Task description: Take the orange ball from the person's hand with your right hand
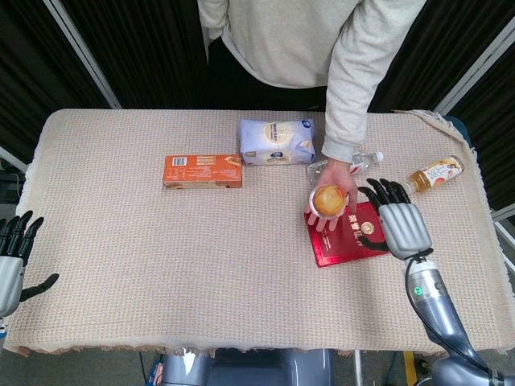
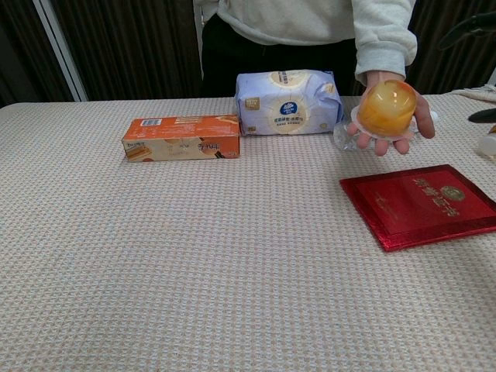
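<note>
The orange ball (image 1: pixel 328 199) (image 2: pixel 385 107) lies in the person's upturned palm (image 1: pixel 331 186) above the table's right half. My right hand (image 1: pixel 397 220) hovers just right of it over the red booklet (image 1: pixel 348 234), fingers spread and empty, a small gap from the ball. In the chest view only dark fingertips (image 2: pixel 471 27) show at the right edge. My left hand (image 1: pixel 13 259) stays open off the table's left edge.
An orange box (image 1: pixel 202 170) and a blue-white packet (image 1: pixel 276 141) lie mid-table. A clear bottle (image 1: pixel 358 162) lies behind the person's hand. A tea bottle (image 1: pixel 433 174) lies near the right edge. The red booklet (image 2: pixel 422 203) is under the hand-over spot.
</note>
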`<state>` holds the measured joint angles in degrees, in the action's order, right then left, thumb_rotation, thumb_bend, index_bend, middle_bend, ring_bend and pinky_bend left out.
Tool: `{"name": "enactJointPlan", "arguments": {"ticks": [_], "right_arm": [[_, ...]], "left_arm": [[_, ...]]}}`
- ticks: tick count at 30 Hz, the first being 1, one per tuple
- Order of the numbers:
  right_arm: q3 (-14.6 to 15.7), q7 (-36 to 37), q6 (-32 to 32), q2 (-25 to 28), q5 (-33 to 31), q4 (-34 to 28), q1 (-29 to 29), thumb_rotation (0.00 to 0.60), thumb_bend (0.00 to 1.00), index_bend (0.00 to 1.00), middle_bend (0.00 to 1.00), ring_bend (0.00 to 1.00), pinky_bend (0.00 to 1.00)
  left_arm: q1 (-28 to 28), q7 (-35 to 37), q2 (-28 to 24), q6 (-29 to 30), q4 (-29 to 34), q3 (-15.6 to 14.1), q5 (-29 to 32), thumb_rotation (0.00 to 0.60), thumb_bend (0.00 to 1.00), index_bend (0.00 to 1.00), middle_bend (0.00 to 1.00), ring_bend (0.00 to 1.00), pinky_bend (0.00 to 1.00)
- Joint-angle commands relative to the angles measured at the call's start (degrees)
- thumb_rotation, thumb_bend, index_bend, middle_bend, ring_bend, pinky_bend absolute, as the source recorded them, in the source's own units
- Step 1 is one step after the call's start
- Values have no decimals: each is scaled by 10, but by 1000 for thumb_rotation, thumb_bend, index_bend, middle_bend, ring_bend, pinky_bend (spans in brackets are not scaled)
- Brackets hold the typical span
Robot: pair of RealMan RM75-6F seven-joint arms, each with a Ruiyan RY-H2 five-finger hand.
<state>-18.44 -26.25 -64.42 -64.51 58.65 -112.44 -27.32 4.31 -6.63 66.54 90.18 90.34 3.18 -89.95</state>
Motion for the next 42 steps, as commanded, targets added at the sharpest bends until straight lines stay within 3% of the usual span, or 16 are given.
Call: {"name": "enactJointPlan", "arguments": {"ticks": [1, 11, 24, 29, 32, 34, 36, 39, 42], "right_arm": [[-44, -79, 25, -32, -106, -15, -78, 600, 125, 167, 75, 0, 75], [-79, -147, 1, -83, -266, 23, -172, 600, 163, 224, 146, 72, 142], [-30, -204, -25, -100, -357, 21, -225, 600, 178, 228, 153, 74, 148], [-12, -207, -31, -108, -360, 36, -234, 600, 226, 252, 164, 87, 177], [-5, -200, -30, -112, -359, 49, -237, 600, 281, 396, 304, 236, 351], [2, -195, -37, -119, -339, 60, -237, 600, 320, 569, 488, 427, 555], [8, -172, -48, -132, -291, 75, -231, 600, 348, 673, 603, 537, 671], [7, -138, -59, -144, -249, 81, -223, 600, 374, 722, 676, 602, 749], [14, -121, -69, -149, -205, 81, -217, 600, 378, 725, 680, 605, 752]], "left_arm": [[2, 3, -1, -6, 0, 1, 4, 600, 76, 0, 0, 0, 0], [3, 11, -5, -9, 4, 0, 8, 600, 76, 0, 0, 0, 0], [4, 12, -5, -13, 5, -2, 10, 600, 72, 0, 0, 0, 0], [5, 12, -6, -17, 7, -3, 11, 600, 73, 0, 0, 0, 0], [5, 13, -6, -16, 6, -3, 11, 600, 71, 0, 0, 0, 0], [6, 15, -6, -17, 7, -2, 12, 600, 74, 0, 0, 0, 0], [6, 18, -7, -18, 8, -3, 13, 600, 76, 0, 0, 0, 0], [6, 19, -7, -17, 8, -2, 11, 600, 76, 0, 0, 0, 0], [6, 20, -5, -14, 6, -3, 8, 600, 76, 0, 0, 0, 0]]}}
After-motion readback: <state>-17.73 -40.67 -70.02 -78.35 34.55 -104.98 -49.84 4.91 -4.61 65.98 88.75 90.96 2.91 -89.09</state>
